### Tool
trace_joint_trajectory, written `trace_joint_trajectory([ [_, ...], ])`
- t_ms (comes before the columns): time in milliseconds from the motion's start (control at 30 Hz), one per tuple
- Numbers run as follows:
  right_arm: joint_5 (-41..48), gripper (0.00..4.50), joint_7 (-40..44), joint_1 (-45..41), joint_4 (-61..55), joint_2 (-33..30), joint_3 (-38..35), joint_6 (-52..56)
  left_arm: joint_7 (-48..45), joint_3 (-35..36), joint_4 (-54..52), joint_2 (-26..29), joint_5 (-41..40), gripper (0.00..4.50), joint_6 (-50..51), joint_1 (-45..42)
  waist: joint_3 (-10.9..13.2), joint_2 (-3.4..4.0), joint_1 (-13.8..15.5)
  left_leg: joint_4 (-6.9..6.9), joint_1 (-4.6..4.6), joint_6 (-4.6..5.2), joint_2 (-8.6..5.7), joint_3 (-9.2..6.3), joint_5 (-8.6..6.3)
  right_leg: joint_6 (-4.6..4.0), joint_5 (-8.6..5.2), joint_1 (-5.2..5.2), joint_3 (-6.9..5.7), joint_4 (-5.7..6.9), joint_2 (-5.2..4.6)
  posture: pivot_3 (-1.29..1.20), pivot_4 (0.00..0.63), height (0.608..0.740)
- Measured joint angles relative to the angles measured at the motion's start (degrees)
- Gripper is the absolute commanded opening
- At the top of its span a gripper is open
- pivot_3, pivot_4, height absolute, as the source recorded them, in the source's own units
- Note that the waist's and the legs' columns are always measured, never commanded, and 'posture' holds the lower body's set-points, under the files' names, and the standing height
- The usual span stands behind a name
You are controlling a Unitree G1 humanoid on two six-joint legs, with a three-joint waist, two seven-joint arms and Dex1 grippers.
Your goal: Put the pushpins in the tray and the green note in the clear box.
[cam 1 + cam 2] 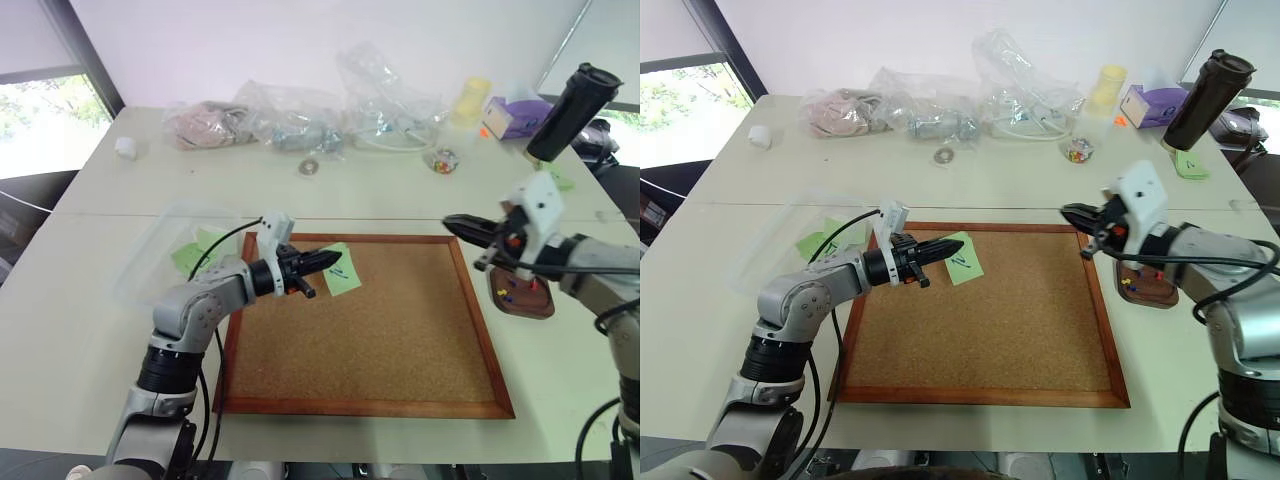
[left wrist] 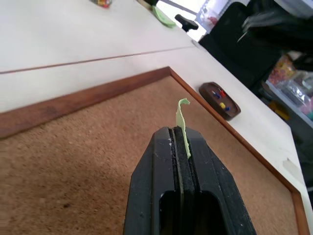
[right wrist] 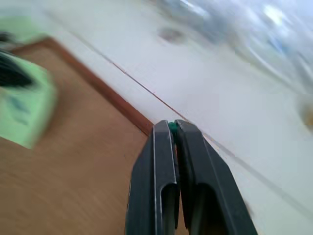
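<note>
My left tool (image 1: 335, 259) is pressed shut on the small light-green scribbled paper note (image 1: 343, 270), held level over the wood-framed corkboard (image 1: 380, 340) near its 11 o'clock corner. My right tool (image 1: 452, 222) is clamped on something tiny with a green head, forearm reaching in from 3 o'clock above the dark brown oval tray (image 1: 530, 303), which holds red-headed pushpins (image 2: 218, 93). The shallow transparent clear box (image 1: 150, 250) sits on the desk at the corkboard's 10 o'clock.

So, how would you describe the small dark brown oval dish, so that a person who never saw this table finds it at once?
Start from the large wood-framed corkboard in the middle of the pale table. The small dark brown oval dish lies on the table just outside the board's right edge, partly behind the right gripper. It is the one dark, rimmed dish there, with tiny coloured pins inside.
</note>
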Motion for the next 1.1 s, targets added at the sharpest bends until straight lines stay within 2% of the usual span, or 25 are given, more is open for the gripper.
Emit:
trace_joint_trajectory([
  [67, -3.08, 0.00, -2.16, 3.67, 7.84, -0.93, -3.31, -0.84, 0.17, 0.23, -1.32, 0.41, 0.02, 0.04, -0.40, 0.42, 0.00, 0.00, 0.32, 0.01, 0.03, 0.00, -0.01, 0.04, 0.00, 0.00, 0.00, 0.02, 0.03, 0.01, 0.00, 0.00, 0.150, 0.740],
  [133, -4.79, 0.00, -3.38, 5.33, 12.09, -0.78, -3.65, -1.74, 0.27, 0.73, -1.68, 0.80, 0.26, 0.04, -1.00, 1.06, -0.01, 0.05, 0.09, 0.01, 0.13, -0.01, -0.01, 0.13, 0.01, 0.00, 0.00, 0.02, 0.13, 0.06, 0.05, 0.00, 0.150, 0.740],
  [467, -6.91, 0.00, -4.37, 8.36, 17.90, -0.11, -2.58, -4.40, -1.11, -0.87, -3.83, 1.88, 1.91, 0.04, -3.06, 2.56, 0.01, 0.10, -1.03, -0.02, 0.39, 0.00, 0.03, 0.18, 0.01, 0.00, 0.00, 0.22, 0.24, 0.09, 0.17, 0.00, 0.150, 0.740],
  [567, -6.57, 0.94, -4.08, 9.23, 17.81, -0.11, -2.67, -4.38, -1.87, -1.33, -3.97, 2.15, 1.97, 0.00, -3.56, 3.56, 0.01, 0.10, -0.96, -0.02, 0.39, 0.00, 0.03, 0.17, 0.01, 0.01, 0.00, 0.24, 0.24, 0.08, 0.17, 0.00, 0.150, 0.740],
  [800, -5.28, 4.43, -3.94, 10.47, 16.39, 0.37, -3.13, -3.37, -4.48, -3.00, -5.29, 4.09, 1.94, 0.00, -3.57, 4.38, 0.01, 0.10, -0.92, -0.01, 0.40, 0.00, 0.02, 0.17, 0.01, 0.01, 0.00, 0.25, 0.25, 0.08, 0.16, 0.00, 0.150, 0.740],
  [1000, -2.37, 4.43, -2.97, 10.40, 12.84, -0.44, -6.01, -1.40, -4.92, -3.03, -5.29, 4.41, 1.95, 0.00, -3.81, 4.55, 0.01, 0.10, -0.95, -0.01, 0.40, 0.04, 0.02, 0.16, -0.01, 0.01, 0.00, 0.25, 0.25, 0.08, 0.16, 0.00, 0.150, 0.740],
  [1100, 1.56, 4.43, 0.73, 10.52, 8.44, -1.41, -7.36, -0.06, -4.98, -3.01, -5.29, 4.40, 1.96, 0.00, -3.86, 4.57, 0.01, 0.11, -0.97, -0.01, 0.40, 0.18, 0.03, 0.15, -0.09, 0.01, 0.00, 0.25, 0.24, 0.08, 0.18, 0.00, 0.150, 0.740],
])
